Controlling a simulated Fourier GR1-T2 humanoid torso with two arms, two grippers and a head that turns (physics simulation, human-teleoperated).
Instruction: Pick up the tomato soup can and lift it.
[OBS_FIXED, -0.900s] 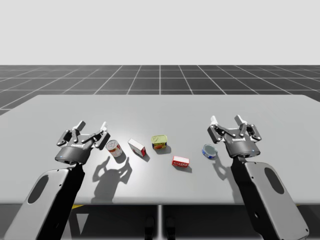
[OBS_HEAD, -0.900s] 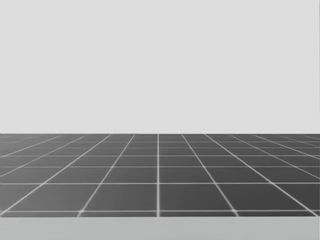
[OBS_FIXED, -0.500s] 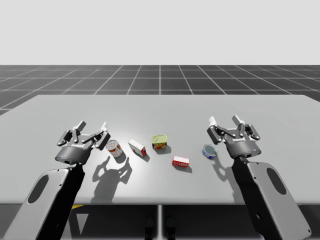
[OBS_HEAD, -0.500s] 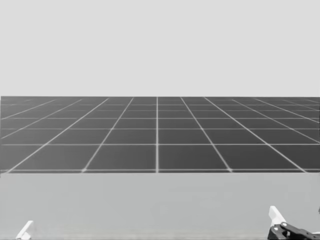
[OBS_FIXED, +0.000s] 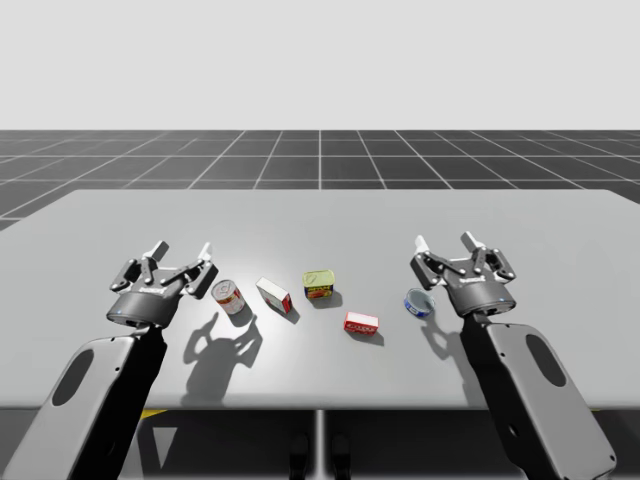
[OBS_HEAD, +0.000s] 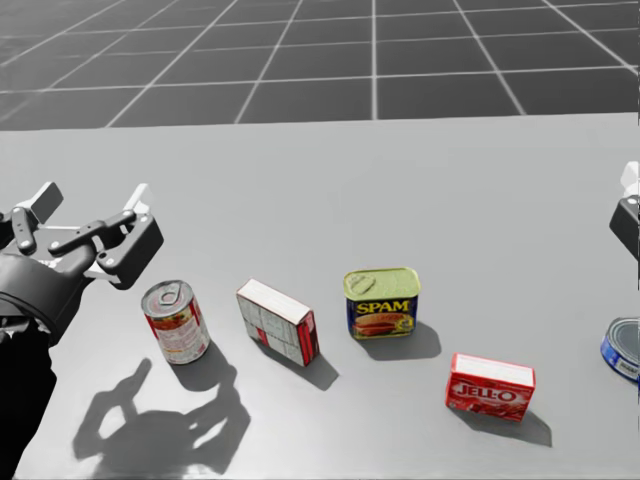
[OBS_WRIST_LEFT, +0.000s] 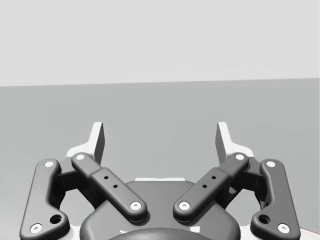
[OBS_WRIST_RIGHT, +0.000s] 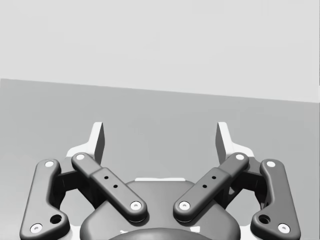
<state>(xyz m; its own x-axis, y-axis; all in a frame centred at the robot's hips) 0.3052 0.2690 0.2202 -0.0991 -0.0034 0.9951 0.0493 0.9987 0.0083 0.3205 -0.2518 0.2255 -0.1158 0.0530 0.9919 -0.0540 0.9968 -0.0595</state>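
Observation:
The tomato soup can (OBS_FIXED: 228, 297) (OBS_HEAD: 175, 321) is red and white with a silver lid. It stands upright, slightly tilted, on the grey table (OBS_FIXED: 320, 215) at the left end of a row of groceries. My left gripper (OBS_FIXED: 183, 250) (OBS_HEAD: 90, 205) (OBS_WRIST_LEFT: 160, 137) hovers open just left of the can and a little behind it, not touching it. Its fingers (OBS_WRIST_LEFT: 98, 140) hold nothing. My right gripper (OBS_FIXED: 444, 243) (OBS_WRIST_RIGHT: 160, 137) is open and hangs over the right side of the table, far from the can.
Right of the can lie a white and red box (OBS_FIXED: 274, 295) (OBS_HEAD: 277, 321), a blue tin with a green top (OBS_FIXED: 319, 284) (OBS_HEAD: 381, 302) and a small red box (OBS_FIXED: 361, 322) (OBS_HEAD: 490, 386). A flat blue can (OBS_FIXED: 418, 301) (OBS_HEAD: 624, 350) sits under my right gripper.
My head has turned downward, from the floor grid to the table and the groceries. My right gripper has drifted slightly left. The can and the other objects have not moved.

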